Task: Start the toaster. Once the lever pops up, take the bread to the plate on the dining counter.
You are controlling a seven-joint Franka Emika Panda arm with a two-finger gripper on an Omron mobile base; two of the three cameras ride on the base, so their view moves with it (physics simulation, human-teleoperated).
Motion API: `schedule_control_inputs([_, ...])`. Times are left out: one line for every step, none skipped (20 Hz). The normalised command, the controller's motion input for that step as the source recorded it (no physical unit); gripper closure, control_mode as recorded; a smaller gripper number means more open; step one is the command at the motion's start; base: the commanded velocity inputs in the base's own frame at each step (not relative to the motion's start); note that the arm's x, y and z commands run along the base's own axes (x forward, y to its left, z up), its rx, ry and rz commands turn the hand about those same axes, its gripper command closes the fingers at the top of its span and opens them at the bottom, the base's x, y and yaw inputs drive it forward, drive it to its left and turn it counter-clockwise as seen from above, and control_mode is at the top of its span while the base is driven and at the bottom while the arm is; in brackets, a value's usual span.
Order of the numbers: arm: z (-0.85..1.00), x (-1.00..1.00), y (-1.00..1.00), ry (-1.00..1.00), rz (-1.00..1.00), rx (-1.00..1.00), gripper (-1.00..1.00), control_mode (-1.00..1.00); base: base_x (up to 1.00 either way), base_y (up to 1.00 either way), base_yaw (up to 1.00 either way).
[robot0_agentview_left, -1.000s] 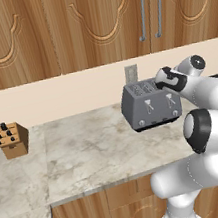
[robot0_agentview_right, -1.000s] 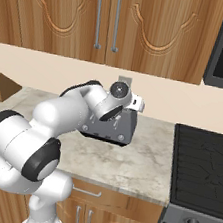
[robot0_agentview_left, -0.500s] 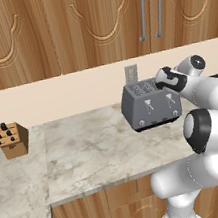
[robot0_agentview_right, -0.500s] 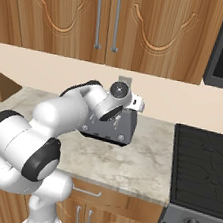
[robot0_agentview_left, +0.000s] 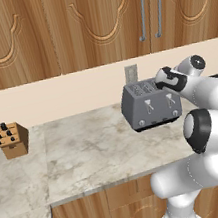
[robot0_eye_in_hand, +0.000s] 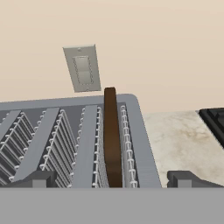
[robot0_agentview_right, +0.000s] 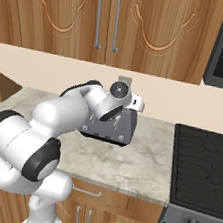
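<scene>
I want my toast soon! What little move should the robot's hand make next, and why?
Probably straight down over the thin dark-brown bread slice. It stands upright in the end slot of the boxy grey metal toaster, sticking up above the rim, and the gripper hovers above it with its jaws wide open on either side, not touching. Lowering first would let them close around it.

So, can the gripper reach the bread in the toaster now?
Probably yes. The gripper is open just above the toaster, its fingertips on either side of the bread, which stands edge-up in the rightmost slot with nothing over it.
</scene>
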Motion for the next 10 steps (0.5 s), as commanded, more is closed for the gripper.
schedule_control_inputs([0.00,0.00,0.00,0.00,0.00,0.00,-1.00,-1.00,0.00,0.00,0.00])
schedule_control_inputs([0.00,0.00,0.00,0.00,0.00,0.00,-1.00,-1.00,0.00,0.00,0.00])
schedule_control_inputs([0.00,0.00,0.00,0.00,0.00,0.00,-1.00,-1.00,0.00,0.00,0.00])
schedule_control_inputs([0.00,0.00,0.00,0.00,0.00,0.00,-1.00,-1.00,0.00,0.00,0.00])
schedule_control_inputs([0.00,0.00,0.00,0.00,0.00,0.00,-1.00,-1.00,0.00,0.00,0.00])
schedule_control_inputs([0.00,0.00,0.00,0.00,0.00,0.00,-1.00,-1.00,0.00,0.00,0.00])
schedule_control_inputs([0.00,0.00,0.00,0.00,0.00,0.00,-1.00,-1.00,0.00,0.00,0.00])
schedule_control_inputs([0.00,0.00,0.00,0.00,0.00,0.00,-1.00,-1.00,0.00,0.00,0.00])
schedule_control_inputs([0.00,0.00,0.00,0.00,0.00,0.00,-1.00,-1.00,0.00,0.00,0.00])
schedule_control_inputs([0.00,0.00,0.00,0.00,0.00,0.00,-1.00,-1.00,0.00,0.00,0.00])
